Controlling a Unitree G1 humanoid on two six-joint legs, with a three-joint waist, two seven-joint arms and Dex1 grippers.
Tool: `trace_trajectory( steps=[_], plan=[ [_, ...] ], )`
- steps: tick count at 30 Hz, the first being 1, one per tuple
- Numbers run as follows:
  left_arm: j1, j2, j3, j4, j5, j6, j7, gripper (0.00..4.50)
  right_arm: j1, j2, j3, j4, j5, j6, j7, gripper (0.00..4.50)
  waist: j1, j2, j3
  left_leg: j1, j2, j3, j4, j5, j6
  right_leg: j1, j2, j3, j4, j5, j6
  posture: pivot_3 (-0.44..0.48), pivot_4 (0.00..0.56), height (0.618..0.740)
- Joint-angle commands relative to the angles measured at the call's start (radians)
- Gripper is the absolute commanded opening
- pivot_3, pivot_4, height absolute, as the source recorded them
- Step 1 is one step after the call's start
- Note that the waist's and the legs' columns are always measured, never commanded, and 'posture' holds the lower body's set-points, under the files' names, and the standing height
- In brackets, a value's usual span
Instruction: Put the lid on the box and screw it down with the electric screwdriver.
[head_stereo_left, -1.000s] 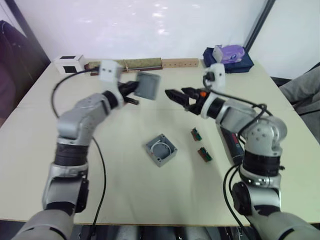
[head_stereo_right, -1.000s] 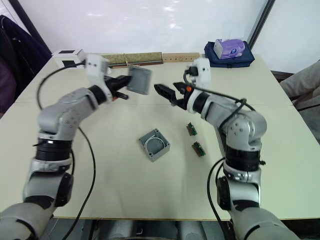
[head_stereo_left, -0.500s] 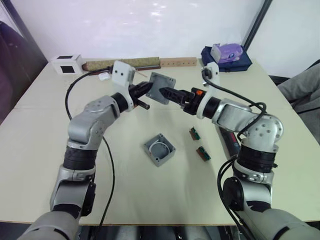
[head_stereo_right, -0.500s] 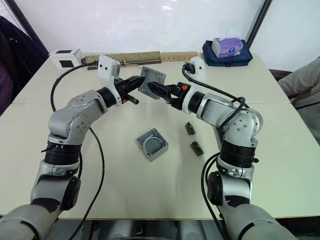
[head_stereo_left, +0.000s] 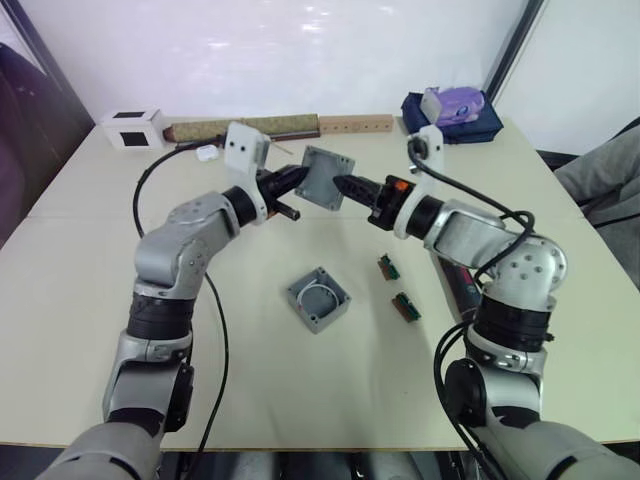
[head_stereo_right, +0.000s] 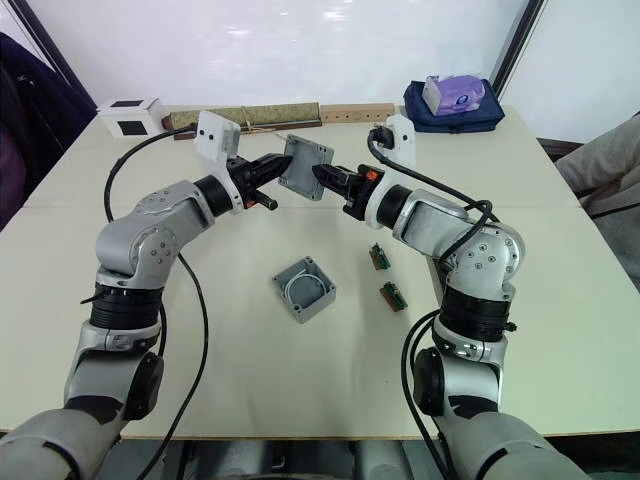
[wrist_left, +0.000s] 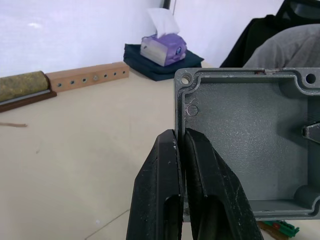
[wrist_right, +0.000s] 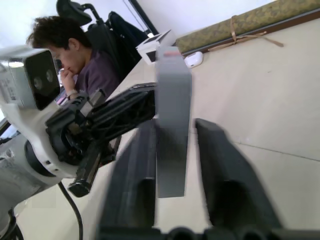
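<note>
The grey lid (head_stereo_left: 325, 176) hangs in the air over the far middle of the table, hollow side towards my left arm. My left gripper (head_stereo_left: 300, 177) is shut on one wall of the lid (wrist_left: 245, 130). From the opposite side my right gripper (head_stereo_left: 342, 185) has its fingers drawn in on either side of the lid's edge (wrist_right: 172, 140). Below, the box (head_stereo_left: 318, 298) sits open on the table with a white wire loop inside. Partly hidden under my right forearm, the electric screwdriver (head_stereo_left: 463, 288) lies on the table.
Two green circuit strips (head_stereo_left: 392, 267) (head_stereo_left: 408, 307) lie right of the box. Along the far edge stand a white cube (head_stereo_left: 132, 128), a long roll (head_stereo_left: 250, 128), a wooden strip (head_stereo_left: 345, 125) and a tissue box on a dark bag (head_stereo_left: 455, 108). A person (wrist_right: 75, 60) sits beyond the table.
My left arm swung inward until the lid met my right gripper. The right fingers, wide open a moment ago, have drawn in around the lid's edge.
</note>
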Motion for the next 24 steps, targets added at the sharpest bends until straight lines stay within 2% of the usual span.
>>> trace_trajectory(
  steps=[1,5,8,12,14,16,18,19,22,24],
  plan=[
    [-0.012,-0.007,0.027,-0.051,-0.019,-0.001,-0.009,0.00,-0.006,0.000,-0.005,-0.027,0.021,-0.028,-0.001,0.12,0.000,0.000,0.000,0.000,0.000,0.000,0.000,0.000,0.000,0.000,0.000,0.000,0.000,0.000,0.000,0.000,0.150,0.740],
    [-0.014,-0.010,0.031,-0.061,-0.022,0.013,-0.003,0.00,0.000,0.002,-0.007,-0.032,0.036,-0.025,-0.001,0.12,0.000,0.000,0.000,0.000,0.000,0.000,0.000,0.000,0.000,0.000,0.000,0.000,0.000,0.000,0.000,0.000,0.150,0.740],
    [-0.018,-0.002,0.027,-0.060,-0.010,0.019,-0.003,0.96,0.006,0.004,-0.008,-0.042,0.050,-0.024,-0.001,0.12,0.000,0.000,0.000,0.000,0.000,0.000,0.000,0.000,0.000,0.000,0.000,0.000,0.000,0.000,0.000,0.000,0.150,0.740],
    [-0.024,0.005,0.046,-0.054,-0.023,0.034,-0.011,2.62,0.011,0.002,-0.006,-0.045,0.058,-0.029,-0.006,0.12,0.000,0.000,0.000,0.000,0.000,0.000,0.000,0.000,0.000,0.000,0.000,0.000,0.000,0.000,0.000,0.000,0.150,0.740],
    [-0.034,0.039,0.053,-0.045,-0.030,0.076,-0.028,3.44,0.012,0.002,-0.006,-0.044,0.057,-0.034,-0.012,0.12,-0.001,0.000,0.000,0.000,0.000,0.000,0.000,0.000,0.000,0.000,0.000,0.000,0.000,0.000,0.000,0.000,0.150,0.740],
    [-0.093,0.123,0.116,0.025,-0.063,0.121,-0.077,4.24,0.020,-0.014,-0.003,-0.053,0.045,-0.040,-0.012,0.12,-0.002,0.000,0.000,0.000,0.000,0.000,0.000,0.000,0.000,0.000,0.001,0.000,0.000,0.000,0.000,0.000,0.150,0.740],
    [-0.121,0.200,0.140,0.069,-0.075,0.126,-0.141,4.24,0.031,-0.032,0.002,-0.076,0.023,-0.069,-0.004,0.12,-0.005,0.000,0.000,0.000,0.000,0.000,0.000,0.000,0.000,0.000,0.002,0.000,0.000,0.000,0.000,0.000,0.150,0.740],
    [-0.119,0.228,0.135,0.076,-0.081,0.132,-0.176,4.24,0.049,-0.079,0.047,-0.127,-0.044,-0.127,0.030,0.12,-0.006,0.001,0.000,0.000,0.000,0.000,0.000,0.000,0.000,-0.001,0.003,0.000,0.000,0.000,0.000,0.000,0.150,0.740],
    [-0.100,0.252,0.123,0.073,-0.114,0.160,-0.241,3.04,0.140,-0.258,0.226,-0.303,-0.258,-0.290,0.133,0.12,0.001,0.003,0.001,-0.001,-0.001,0.000,-0.001,0.000,0.000,-0.001,0.001,0.000,-0.002,0.000,0.000,0.000,0.150,0.740],
    [-0.090,0.244,0.118,0.063,-0.120,0.169,-0.251,2.23,0.189,-0.346,0.319,-0.360,-0.365,-0.374,0.179,0.12,0.004,0.002,0.001,-0.001,-0.001,0.000,-0.001,0.000,0.000,0.000,0.000,0.000,-0.003,0.000,0.000,0.000,0.150,0.740]
  ],
)
